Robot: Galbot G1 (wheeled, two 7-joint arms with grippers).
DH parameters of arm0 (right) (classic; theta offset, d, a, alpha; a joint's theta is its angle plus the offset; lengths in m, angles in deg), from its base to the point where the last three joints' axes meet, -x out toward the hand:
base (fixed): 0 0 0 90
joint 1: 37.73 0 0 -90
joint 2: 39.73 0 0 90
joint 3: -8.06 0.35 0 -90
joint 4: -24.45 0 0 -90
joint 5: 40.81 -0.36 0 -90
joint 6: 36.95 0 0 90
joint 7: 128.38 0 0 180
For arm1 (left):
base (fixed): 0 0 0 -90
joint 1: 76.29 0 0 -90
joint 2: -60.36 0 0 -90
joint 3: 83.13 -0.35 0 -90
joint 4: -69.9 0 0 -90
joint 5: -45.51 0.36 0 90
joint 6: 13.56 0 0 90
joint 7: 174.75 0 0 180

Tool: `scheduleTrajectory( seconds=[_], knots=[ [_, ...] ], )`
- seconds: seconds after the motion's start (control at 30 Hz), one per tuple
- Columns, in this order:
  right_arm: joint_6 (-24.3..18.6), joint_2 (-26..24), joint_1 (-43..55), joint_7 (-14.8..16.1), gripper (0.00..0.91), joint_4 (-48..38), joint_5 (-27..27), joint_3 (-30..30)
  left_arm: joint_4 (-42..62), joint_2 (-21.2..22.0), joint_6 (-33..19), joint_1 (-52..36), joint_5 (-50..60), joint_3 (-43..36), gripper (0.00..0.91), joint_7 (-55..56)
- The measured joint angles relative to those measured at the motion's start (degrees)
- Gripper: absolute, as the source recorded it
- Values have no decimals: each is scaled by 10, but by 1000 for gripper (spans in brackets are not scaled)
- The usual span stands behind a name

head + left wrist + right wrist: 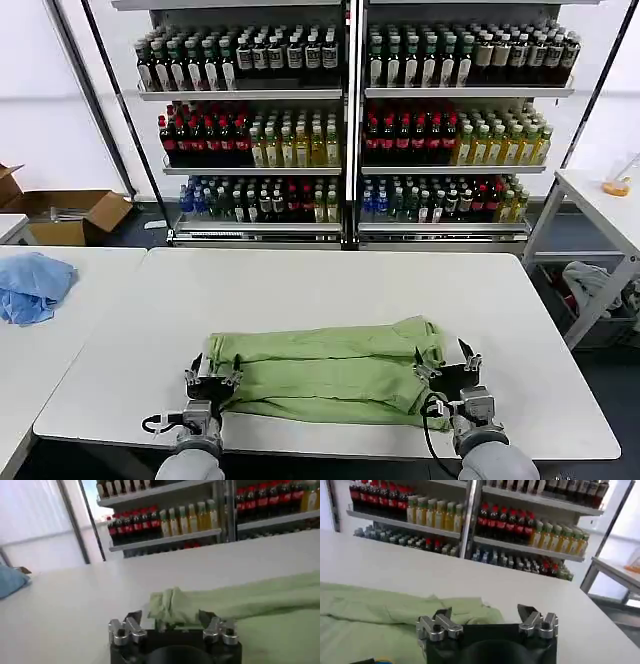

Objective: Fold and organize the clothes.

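The clothes are one light green shirt (pixel 330 370), folded into a long band across the near part of the white table (pixel 330 285). My left gripper (pixel 212 378) is at the band's left end, open. In the left wrist view the bunched shirt end (pixel 172 605) lies just ahead of the left gripper (pixel 170 621), between its spread fingers (pixel 134 622). My right gripper (pixel 447 368) is at the band's right end, also open. From the right wrist, the shirt (pixel 380 615) reaches up to the right gripper (pixel 484 614), near one of its fingers (pixel 442 616).
A light blue cloth (pixel 30 285) lies on the neighbouring table at the left. Shelves of bottles (pixel 345 110) stand behind the table, with a cardboard box (pixel 70 215) on the floor at the back left. A white side table (pixel 600 200) with a grey-white cloth (pixel 590 280) beneath stands at the right.
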Motion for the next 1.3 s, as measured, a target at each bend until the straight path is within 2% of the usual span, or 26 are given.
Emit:
scheduleTrajectory(
  seconds=[0.43,0.77,0.97,1.3],
  knots=[
    [0,-2,-4,-8,907,9,-2,3,10,14,-1,10,-7,6,20,-3],
    [-3,-3,-10,-14,907,17,-6,7,5,6,-2,4,-45,30,20,-6],
    [-4,-2,-14,-14,907,21,-5,7,-9,-21,-2,-14,-57,61,20,-5],
    [-6,-5,-18,-14,907,26,-4,8,-26,-91,6,-37,-90,124,20,-6]
  ],
)
